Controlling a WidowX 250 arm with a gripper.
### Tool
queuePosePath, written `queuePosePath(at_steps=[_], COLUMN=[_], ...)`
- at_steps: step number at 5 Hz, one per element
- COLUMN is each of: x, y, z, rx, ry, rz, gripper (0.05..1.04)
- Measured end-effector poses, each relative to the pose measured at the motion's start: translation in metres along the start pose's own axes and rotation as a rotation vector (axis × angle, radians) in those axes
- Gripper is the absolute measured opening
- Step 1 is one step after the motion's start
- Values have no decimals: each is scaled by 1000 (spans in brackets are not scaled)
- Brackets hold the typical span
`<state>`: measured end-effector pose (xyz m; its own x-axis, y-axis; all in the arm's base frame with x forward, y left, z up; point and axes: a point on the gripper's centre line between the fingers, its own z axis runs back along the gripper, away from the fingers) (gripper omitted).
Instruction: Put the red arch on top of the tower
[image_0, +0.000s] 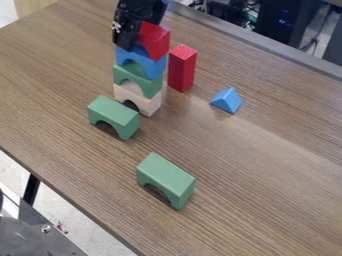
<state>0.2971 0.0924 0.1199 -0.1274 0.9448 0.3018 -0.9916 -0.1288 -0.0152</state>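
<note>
Hanging from the top edge, the black pincer (139, 27) is open around the red arch (155, 40) at the tower's (140, 76) top; beyond the wood-grain surface (247, 175) stands dark equipment (284, 25).

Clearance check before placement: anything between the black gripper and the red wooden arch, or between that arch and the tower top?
Nothing visible in either gap. Gripper is right at the red arch, directly above the tower's blue arch; can't tell if they touch. Upright red block stands beside the tower.
</note>
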Motion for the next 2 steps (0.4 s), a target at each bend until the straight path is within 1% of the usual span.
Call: queuePosePath(at_steps=[1, 2], x=[2, 2], y=[0, 1], z=[2, 5], rx=[8, 22], ry=[4, 31], rz=[13, 31], gripper=[1001, 1001])
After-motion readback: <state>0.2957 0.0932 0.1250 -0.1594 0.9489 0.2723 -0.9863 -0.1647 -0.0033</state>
